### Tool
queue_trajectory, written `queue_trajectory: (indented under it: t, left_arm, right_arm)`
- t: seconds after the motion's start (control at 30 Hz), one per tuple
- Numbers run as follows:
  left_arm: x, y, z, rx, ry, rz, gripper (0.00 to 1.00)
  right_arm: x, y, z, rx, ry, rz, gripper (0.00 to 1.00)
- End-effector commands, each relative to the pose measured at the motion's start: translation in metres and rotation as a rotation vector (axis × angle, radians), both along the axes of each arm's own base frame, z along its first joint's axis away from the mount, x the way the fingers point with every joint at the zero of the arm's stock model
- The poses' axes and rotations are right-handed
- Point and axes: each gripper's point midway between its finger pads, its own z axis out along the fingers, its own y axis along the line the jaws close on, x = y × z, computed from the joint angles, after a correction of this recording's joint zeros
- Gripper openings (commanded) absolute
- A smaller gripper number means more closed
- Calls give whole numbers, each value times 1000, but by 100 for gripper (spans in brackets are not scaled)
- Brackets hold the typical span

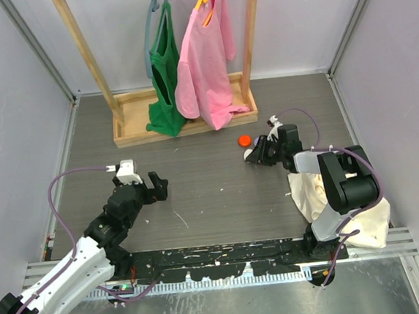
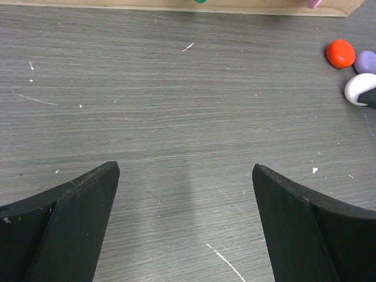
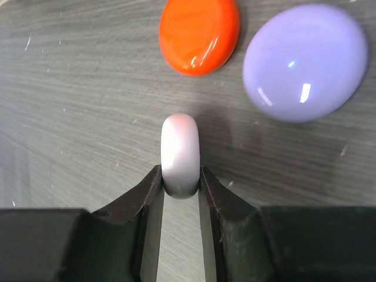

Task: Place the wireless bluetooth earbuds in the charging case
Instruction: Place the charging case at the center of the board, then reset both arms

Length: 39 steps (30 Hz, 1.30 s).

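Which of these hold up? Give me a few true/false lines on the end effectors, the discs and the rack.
1. The right end effector is shut on a white disc held on edge. True.
2. The lavender disc lies beside the orange disc on the table. True.
3. The left end effector holds the orange disc. False: it is open and empty, and the disc lies well off to its side.
4. The pink garment lies flat on the table. False: it hangs on the wooden rack.
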Motion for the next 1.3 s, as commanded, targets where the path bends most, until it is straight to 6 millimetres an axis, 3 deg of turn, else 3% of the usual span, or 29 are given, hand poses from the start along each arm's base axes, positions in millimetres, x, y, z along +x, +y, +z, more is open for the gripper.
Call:
queue_trajectory:
  t: [0.0, 0.2, 0.53, 0.73, 0.9, 1.07, 1.17, 1.2, 1.27]
  left_arm:
    - [7, 2, 13, -19, -58, 26, 98]
    - [6, 3, 14, -20, -63, 28, 98]
    - [4, 5, 18, -37, -77, 35, 98]
    - [2, 7, 24, -64, -100, 41, 98]
    - [-2, 9, 36, -110, -88, 62, 98]
    - [-16, 14, 61, -170, -34, 81, 98]
    - [-29, 16, 73, -196, 20, 81, 98]
    - [-33, 17, 79, -202, 31, 72, 98]
    - [-43, 17, 92, -212, 36, 46, 98]
  right_arm:
    - [24, -10, 6, -16, -6, -67, 13]
    - [25, -18, 0, -50, 13, -97, 32]
    - [15, -41, -3, -133, 21, -162, 47]
    - [2, -51, 8, -172, -1, -186, 52]
    - [-11, -57, 31, -186, -35, -185, 55]
    - [-27, -60, 77, -178, -150, -181, 57]
    - [-39, -62, 105, -174, -221, -184, 76]
    - [-43, -63, 117, -170, -253, -183, 97]
    - [-52, -63, 136, -164, -307, -181, 99]
